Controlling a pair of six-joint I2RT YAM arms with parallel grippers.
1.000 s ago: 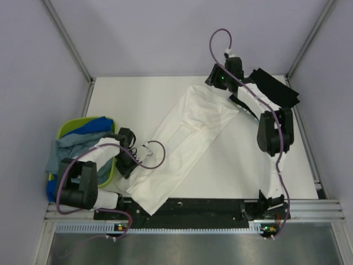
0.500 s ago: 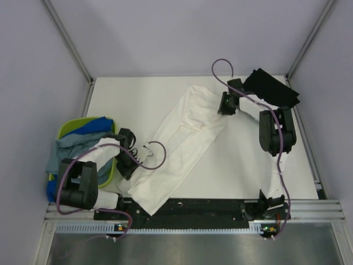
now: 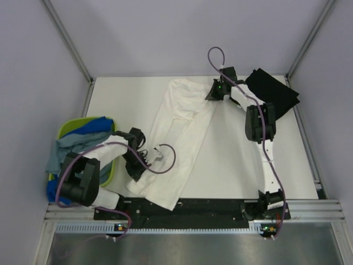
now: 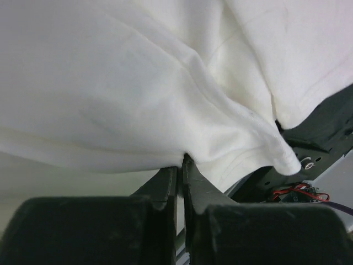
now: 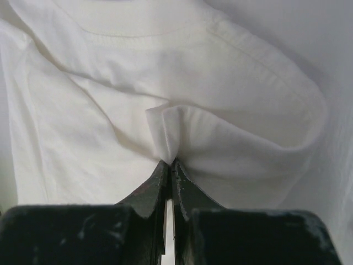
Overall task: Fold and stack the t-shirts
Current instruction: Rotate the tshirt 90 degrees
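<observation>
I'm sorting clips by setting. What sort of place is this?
Probably a lab test cell, not a home: plain walls with metal frame posts, a white table, two robot arms bolted to a rail.

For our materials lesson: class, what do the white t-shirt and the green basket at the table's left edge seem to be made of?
The white t-shirt looks like soft matte knit cloth, probably cotton: it has a stitched neckline seam and puckers where the right claw pinches it. The green basket is likely rigid, smooth plastic: its rim holds a firm curve and its colour is bright and even.
</observation>
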